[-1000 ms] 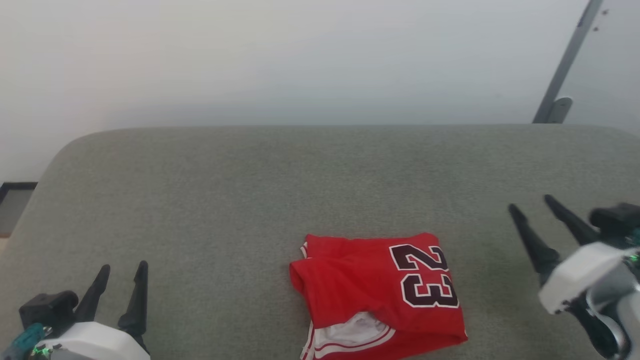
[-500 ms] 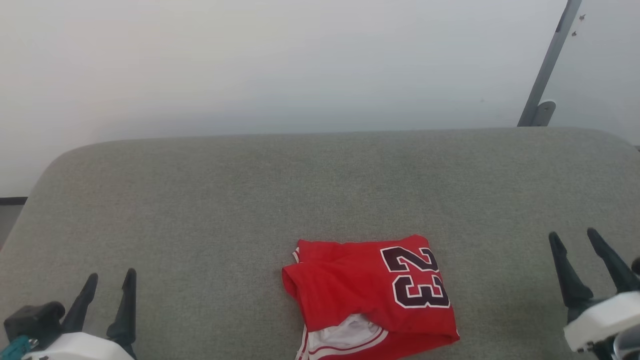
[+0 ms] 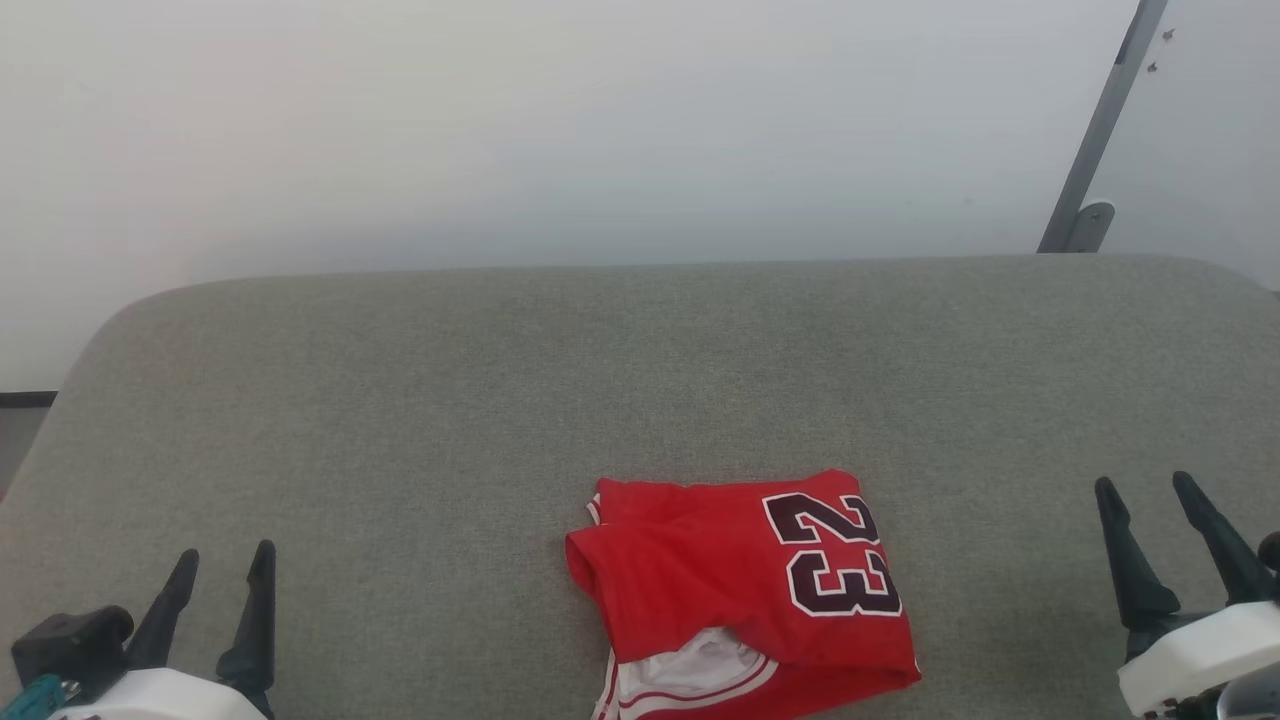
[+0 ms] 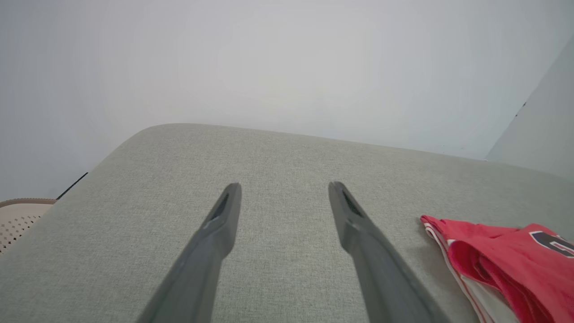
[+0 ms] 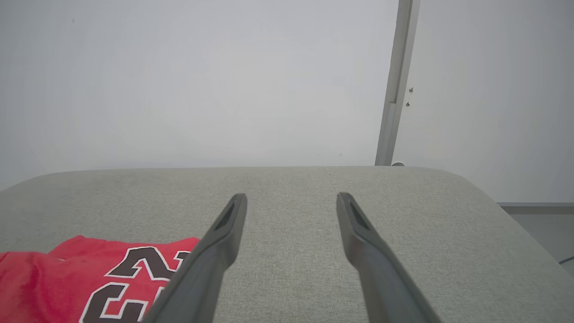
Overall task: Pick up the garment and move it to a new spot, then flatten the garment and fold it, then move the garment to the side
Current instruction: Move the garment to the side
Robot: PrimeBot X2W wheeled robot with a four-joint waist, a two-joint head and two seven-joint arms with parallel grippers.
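Only my right hand (image 3: 1144, 481) has really moved, settling low at the right. My left hand (image 3: 227, 550) gapes wide, empty. The garment (image 3: 720, 590) lies folded on the grey padded surface (image 3: 400, 400) between both hands, touching neither. The right hand is equally wide. I judge a one-sided drag could spill the loose fold. My left wrist view adds a beige basket (image 4: 18, 217), my right wrist view a wall rail (image 5: 397, 89).

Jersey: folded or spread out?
Folded: the jersey lies in a compact layered block on the cushion, white trim under the red top layer.
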